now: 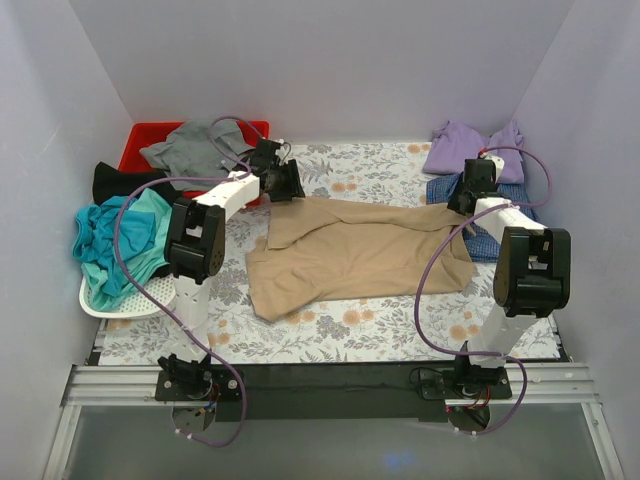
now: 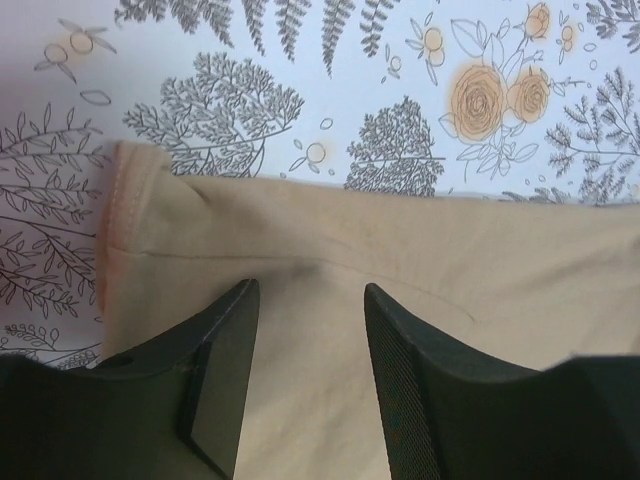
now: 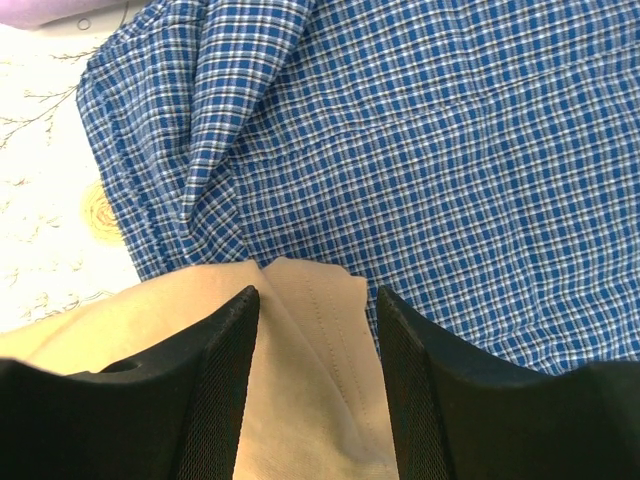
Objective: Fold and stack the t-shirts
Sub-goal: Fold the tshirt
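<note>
Both the left claw (image 2: pixel 308 300) and right claw (image 3: pixel 315 300) gape empty over far corners of the tan t-shirt (image 1: pixel 360 250).

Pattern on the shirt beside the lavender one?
Blue-and-white checked shirt; shows best in the right wrist view.

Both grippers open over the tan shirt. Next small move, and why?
Probably lower both and close on the tan shirt's far edge. The left gripper and right gripper hang open just above its two far corners, holding nothing. The right corner meets the checked shirt, so pinch tan cloth only.
</note>
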